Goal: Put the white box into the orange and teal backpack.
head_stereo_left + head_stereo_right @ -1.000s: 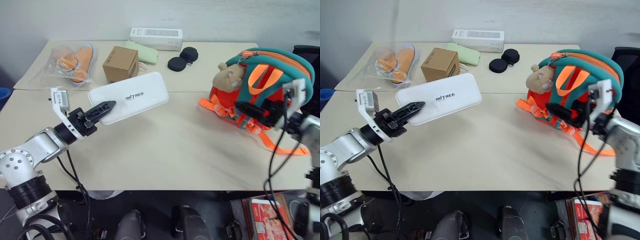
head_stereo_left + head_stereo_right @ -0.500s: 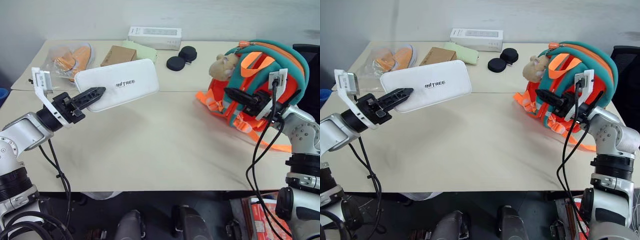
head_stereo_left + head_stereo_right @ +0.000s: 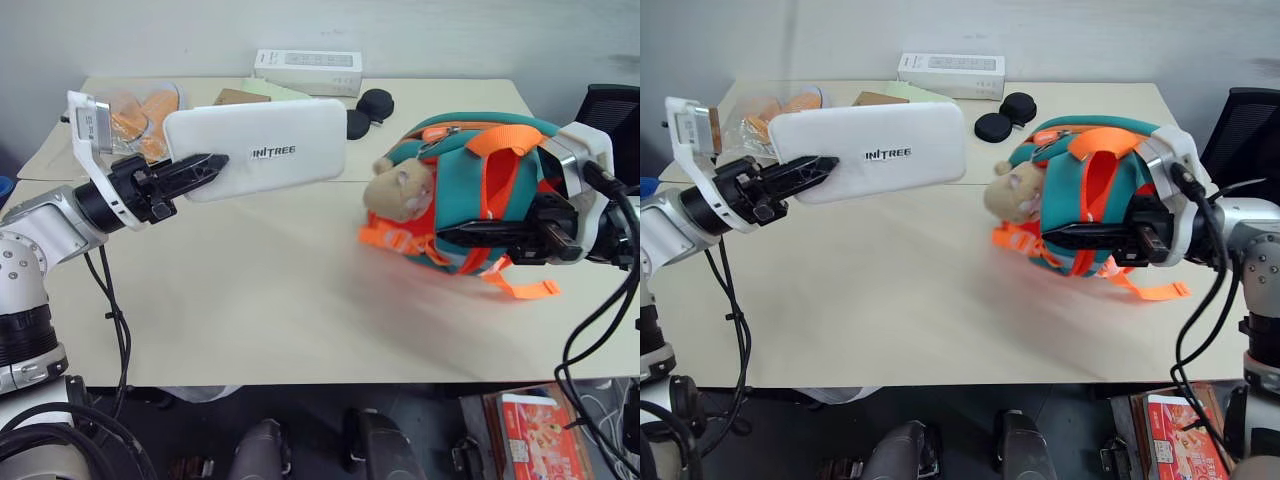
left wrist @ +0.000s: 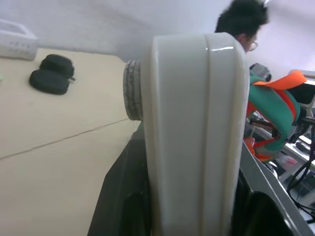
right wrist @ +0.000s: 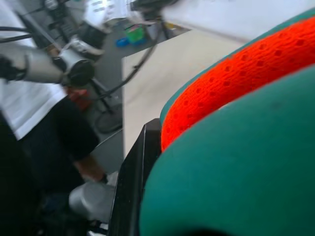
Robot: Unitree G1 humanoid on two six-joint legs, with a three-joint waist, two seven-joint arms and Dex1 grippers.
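Left eye view: the left gripper (image 3: pixel 205 166) clamps one short end of the white box (image 3: pixel 258 158) and holds it clear of the table (image 3: pixel 250 300), roughly level, with its free end pointing toward the orange and teal backpack (image 3: pixel 470 190). The right gripper (image 3: pixel 470 233) has its fingers closed on the backpack's teal and orange padding at the right-hand end, and the bag leans over near the table's right edge. The tan plush animal (image 3: pixel 398 186) hangs on the side of the bag facing the box. The box and the bag are only a small gap apart.

The step in hand appears to be alignment of box and bag before insertion. No open mouth of the bag is visible, so the zipper's state cannot be told. For a clean insertion, the right arm should present the opening toward the box and keep the fabric taut. The left arm should lead with the free short end, on the bag's long axis. The orange strap (image 3: pixel 520 287) and the plush animal are likely snag points.
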